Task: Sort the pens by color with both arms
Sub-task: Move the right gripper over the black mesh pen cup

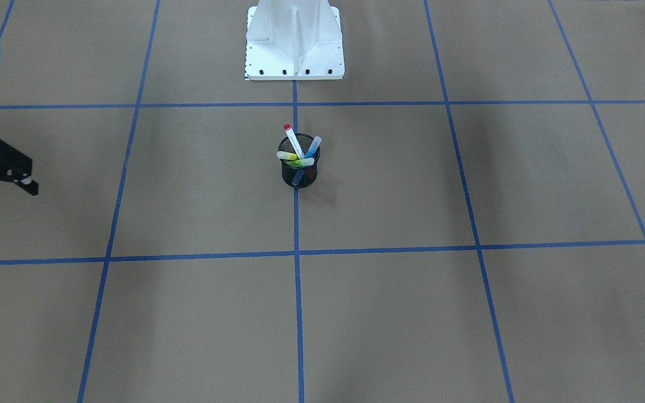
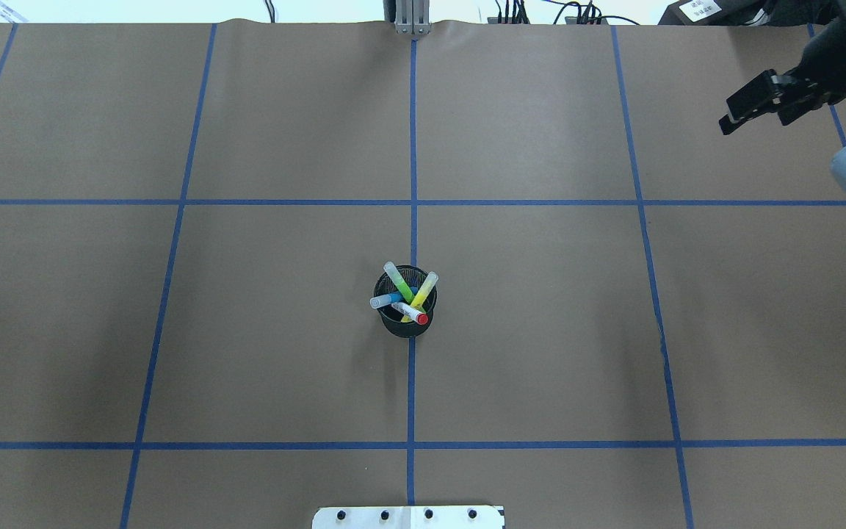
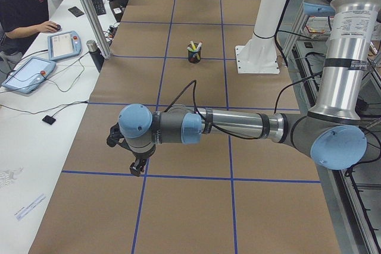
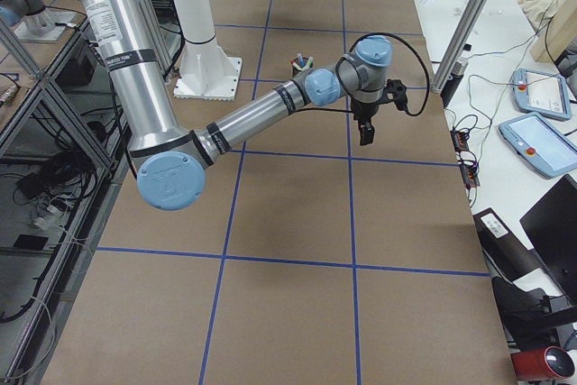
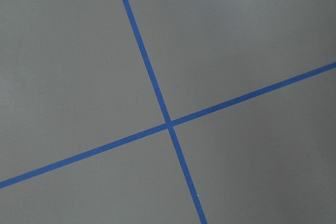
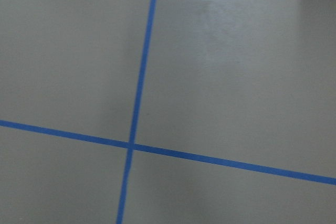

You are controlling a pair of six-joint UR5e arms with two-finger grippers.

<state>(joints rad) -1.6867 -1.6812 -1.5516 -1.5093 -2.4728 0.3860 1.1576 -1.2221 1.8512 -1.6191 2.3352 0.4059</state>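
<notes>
Right gripper [image 1: 2,197] jaws apart and empty near the table [image 1: 468,336] edge in front/overhead views; left gripper [image 3: 137,171] shows only in the left-side view, also open; all four pens [image 2: 408,297] stand in the mesh cup [image 2: 402,328] mid-table, well apart from both.

pens [image 2: 405,296]: we find all four in the mesh cup [image 2: 406,328].
mesh cup: mid-table [image 2: 173,330], before the base pedestal [image 1: 294,42].
right gripper [image 2: 755,112]: we note it well apart, to the cup's right.
</notes>
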